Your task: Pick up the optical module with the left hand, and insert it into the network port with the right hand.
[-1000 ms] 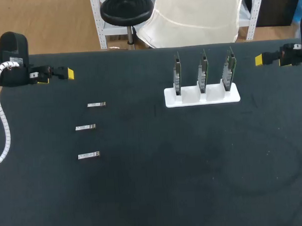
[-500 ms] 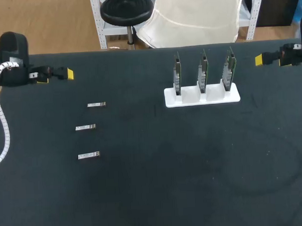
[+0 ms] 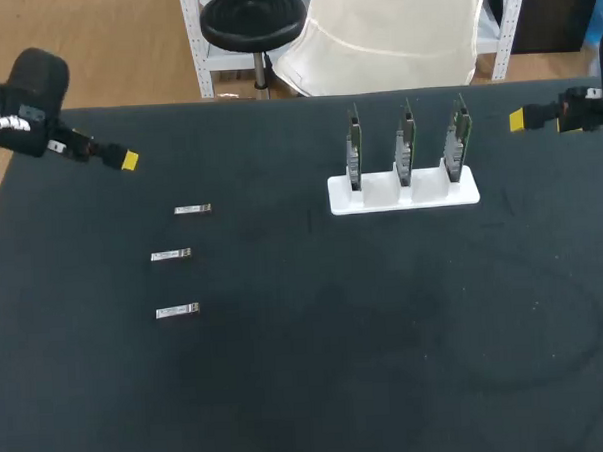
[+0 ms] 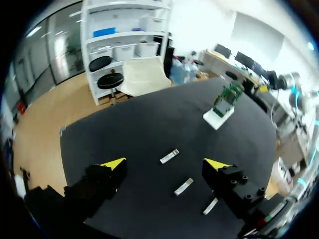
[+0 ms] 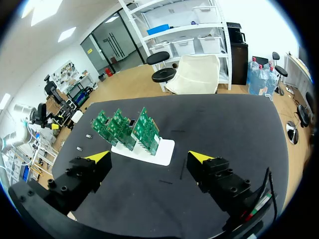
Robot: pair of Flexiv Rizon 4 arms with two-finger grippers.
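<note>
Both pincers empty. The left gripper (image 4: 164, 163) has its yellow-tipped fingers spread wide, above the far-left of the black table (image 3: 308, 366). The right gripper (image 5: 149, 157) is likewise spread, at the far right. Three small flat silver optical modules (image 3: 193, 209) lie in a column, well apart from the upright green circuit boards (image 3: 406, 141) in the white slotted holder (image 3: 380, 195).

Risks:
- Thin, low modules may skid or get pinched askew.
- A neighbouring module may get nudged.
- A skewed grasp likely spoils the handover and port alignment.

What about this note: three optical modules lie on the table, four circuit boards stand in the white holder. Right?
One slip: the head view shows three circuit boards standing in the white holder, not four. Three optical modules do lie on the table.
</note>
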